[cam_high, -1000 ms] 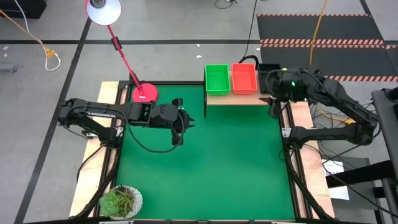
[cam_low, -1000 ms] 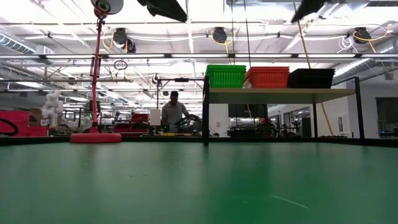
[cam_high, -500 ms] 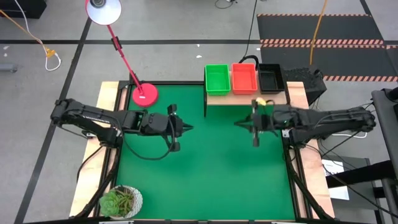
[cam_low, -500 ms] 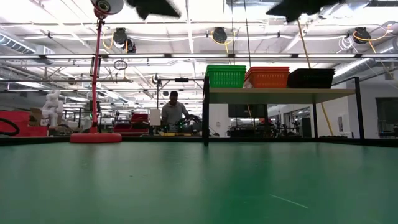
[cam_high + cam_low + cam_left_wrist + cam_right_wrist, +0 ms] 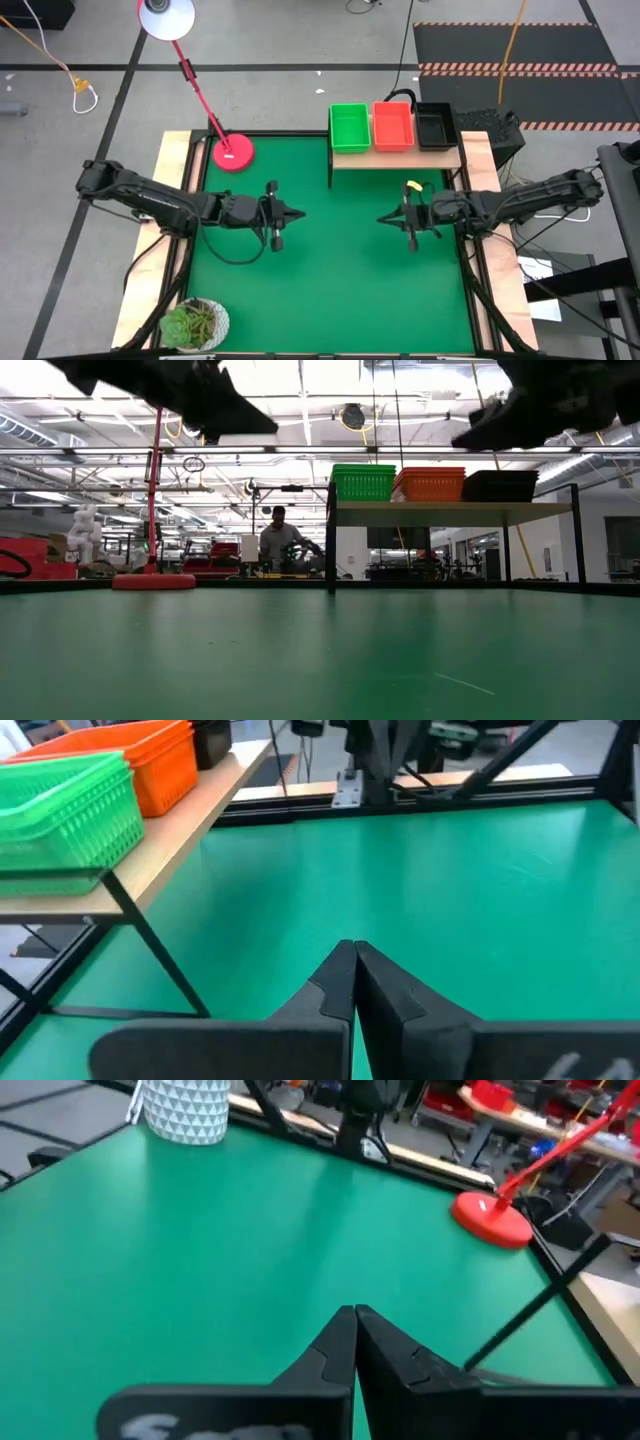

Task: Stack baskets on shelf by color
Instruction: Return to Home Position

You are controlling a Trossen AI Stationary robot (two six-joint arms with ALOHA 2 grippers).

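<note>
Three piles of baskets sit side by side on the shelf [image 5: 395, 156] at the far edge of the bench [image 5: 330, 280]: green baskets [image 5: 349, 128], orange-red baskets [image 5: 392, 125] and black baskets [image 5: 435, 126], each pile one colour. The left gripper [image 5: 297, 213] hovers over the bench's left half, its fingers pressed together and holding nothing. It points toward the right gripper [image 5: 382, 220], which faces it from the right half, likewise pinched closed and empty. Both grippers are well apart from the shelf, nearer the bench's middle. A red lamp base [image 5: 232, 152] stands left of the shelf.
</note>
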